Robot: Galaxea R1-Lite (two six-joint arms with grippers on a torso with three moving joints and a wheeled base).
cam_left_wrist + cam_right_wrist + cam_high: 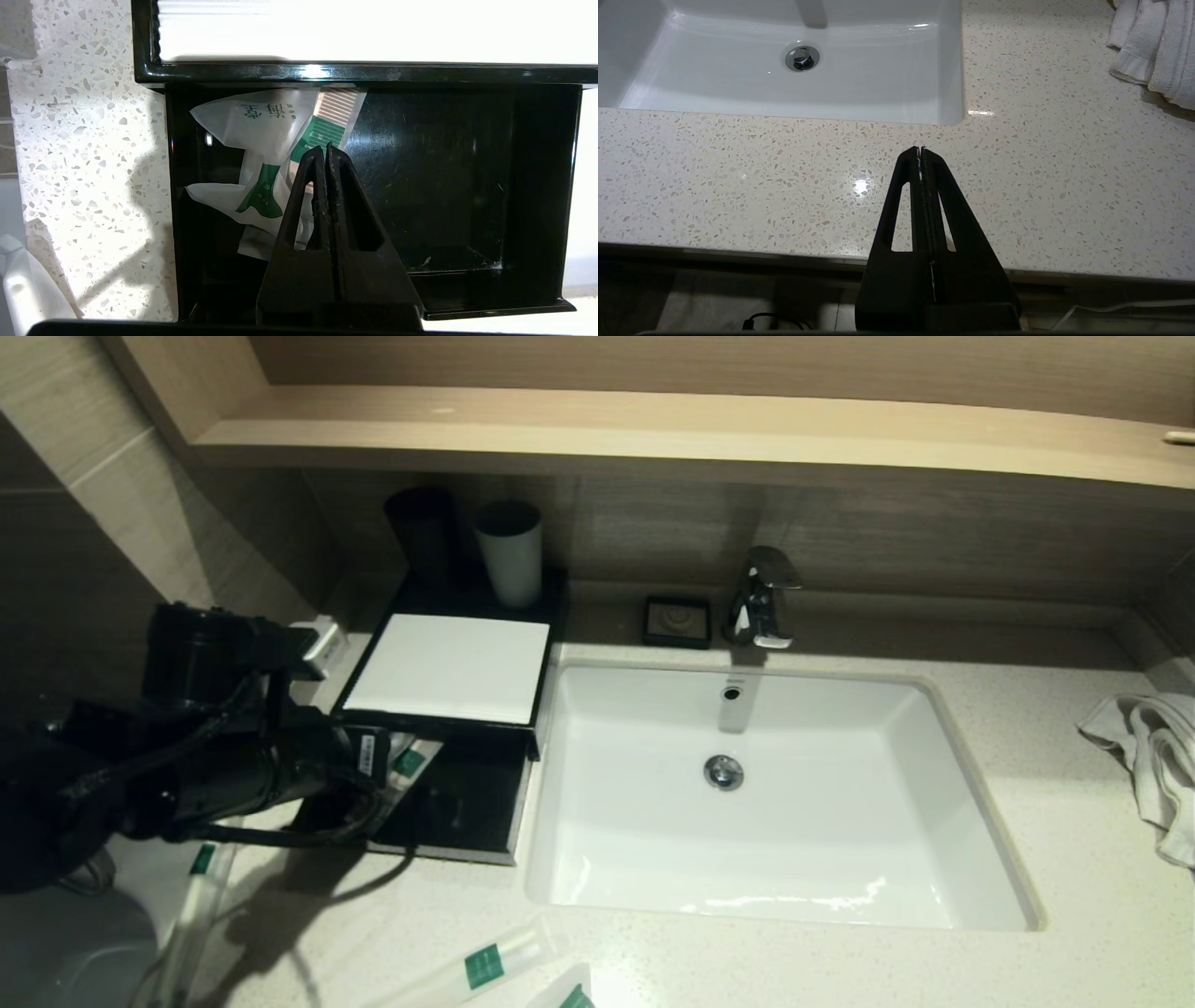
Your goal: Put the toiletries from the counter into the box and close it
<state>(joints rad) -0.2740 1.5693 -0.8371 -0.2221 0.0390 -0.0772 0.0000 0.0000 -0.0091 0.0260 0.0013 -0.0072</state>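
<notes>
Jaws pressed together, empty, on both: left gripper (325, 148) over the open box (537, 186), right gripper (920, 150) idle near sink (738, 84). Some packets (261, 135) lie inside; others (485, 964) remain on counter (1027, 747). Likely mid-loading; next, fetch another.

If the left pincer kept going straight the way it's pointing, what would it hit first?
Most likely the white-and-green plastic toiletry packets lying in the open black box drawer. The shut left pincer points at them, though depth is unclear.
</notes>
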